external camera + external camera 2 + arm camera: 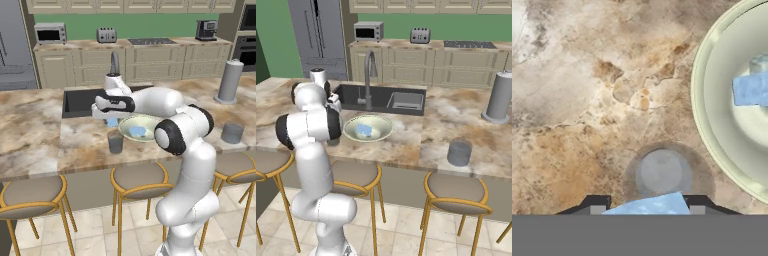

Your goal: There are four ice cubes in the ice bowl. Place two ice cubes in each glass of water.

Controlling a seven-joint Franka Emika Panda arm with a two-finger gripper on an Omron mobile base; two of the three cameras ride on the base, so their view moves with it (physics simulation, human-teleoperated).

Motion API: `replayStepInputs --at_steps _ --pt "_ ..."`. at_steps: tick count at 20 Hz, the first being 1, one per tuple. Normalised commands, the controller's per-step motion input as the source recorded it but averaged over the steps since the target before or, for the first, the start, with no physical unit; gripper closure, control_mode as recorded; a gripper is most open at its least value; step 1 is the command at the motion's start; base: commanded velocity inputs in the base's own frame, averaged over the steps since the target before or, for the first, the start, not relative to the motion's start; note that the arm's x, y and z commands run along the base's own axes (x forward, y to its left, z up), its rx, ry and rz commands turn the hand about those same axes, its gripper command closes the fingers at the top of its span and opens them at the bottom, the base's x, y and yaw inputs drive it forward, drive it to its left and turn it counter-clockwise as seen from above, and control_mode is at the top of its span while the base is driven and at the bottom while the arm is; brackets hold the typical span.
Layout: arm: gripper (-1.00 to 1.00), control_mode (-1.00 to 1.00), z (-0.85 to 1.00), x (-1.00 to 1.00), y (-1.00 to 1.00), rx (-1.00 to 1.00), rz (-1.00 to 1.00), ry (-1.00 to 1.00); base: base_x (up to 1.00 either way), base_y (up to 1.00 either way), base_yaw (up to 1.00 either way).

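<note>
The counter (35,125) carries every item of the task, arranged along its front edge within the arm's reach. The ice bowl (351,131) is set just in front of the sink (406,102); pale-blue ice cubes (364,130) are seen lying in its centre, though their exact count cannot be read.

Two tumblers are provided. The near glass of water (662,172) stands just beside the bowl rim and, in the hand view, lies directly below the gripper (113,121). The far glass of water (459,152) stands well apart, toward the tall grey cylinder (500,97). Whether either tumbler already holds ice cannot be told.

The fingers are held partly open, clamped on one ice cube (652,205), which is suspended above the near glass. This alignment is judged to be preparation for release into that tumbler.
</note>
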Motion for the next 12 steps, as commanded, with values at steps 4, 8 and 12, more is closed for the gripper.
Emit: replayStepInputs --at_steps 4,8,12 --pt "1.00 -1.00 -0.28 0.30 0.00 -0.04 0.00 0.00 0.00 0.00 0.00" --pt "1.00 -1.00 -0.27 0.39 0.00 -0.02 0.00 0.00 0.00 0.00 0.00" --pt "1.00 -1.00 -0.20 0.22 0.00 0.00 0.01 0.00 0.00 0.00 0.00"
